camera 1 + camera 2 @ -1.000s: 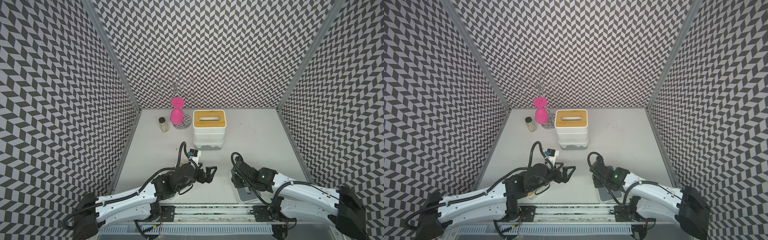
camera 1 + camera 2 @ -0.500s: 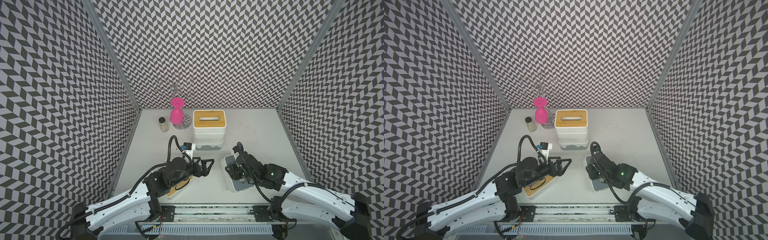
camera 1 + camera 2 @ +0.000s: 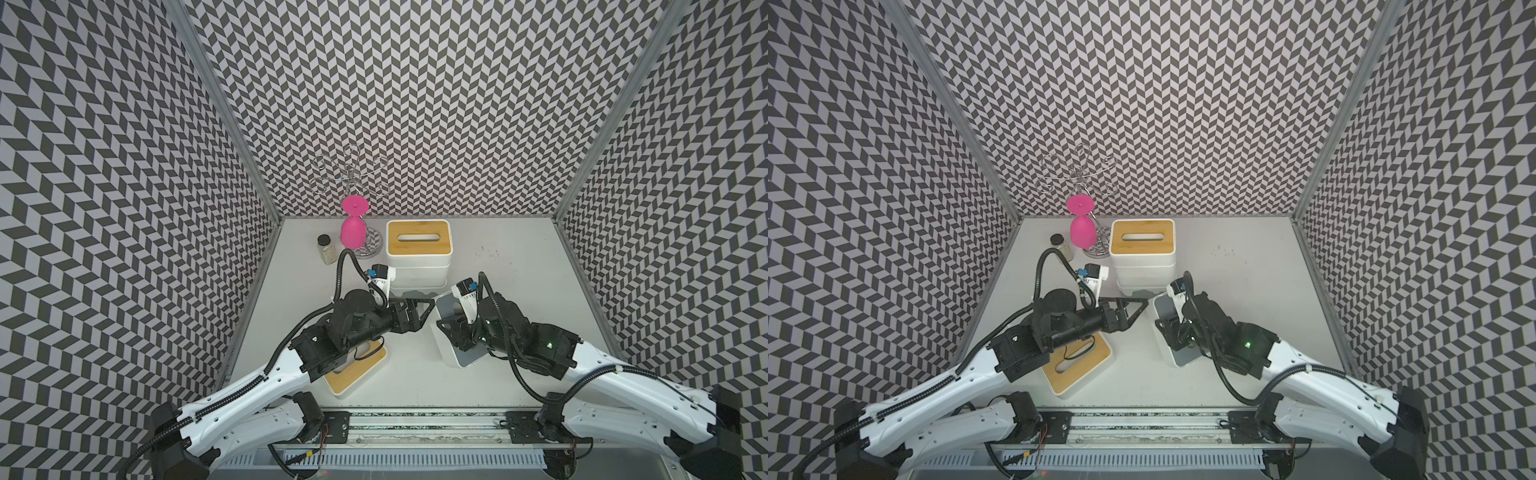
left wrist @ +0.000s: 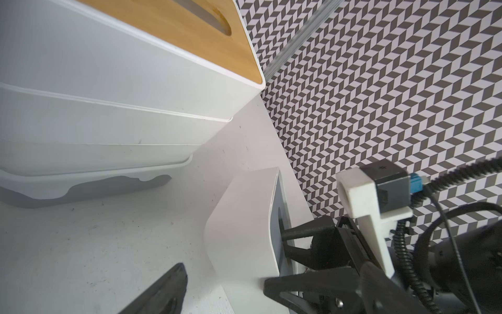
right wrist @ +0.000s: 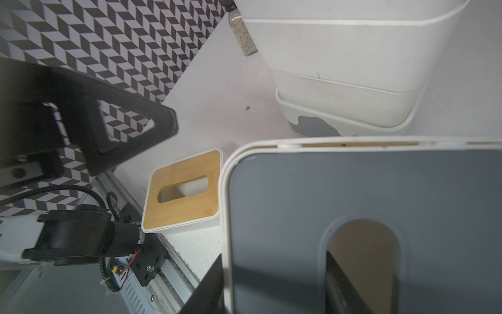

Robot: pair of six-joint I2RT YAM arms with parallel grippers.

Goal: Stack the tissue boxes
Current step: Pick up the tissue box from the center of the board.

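I have the right gripper (image 4: 285, 243) clamped on the slot edge of the grey-lidded box (image 3: 445, 308), which tilts just on the near side of the far stack (image 3: 419, 266), with the left gripper (image 3: 424, 312) spread wide and empty beside it and open table (image 3: 519, 266) to the right.

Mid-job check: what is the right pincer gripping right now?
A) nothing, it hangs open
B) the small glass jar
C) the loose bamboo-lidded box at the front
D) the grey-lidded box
D: the right pincer is shut on the grey-lidded box, one finger down through the lid's slot and the other outside the box's wall, while the bamboo-lidded box lies apart on the table.
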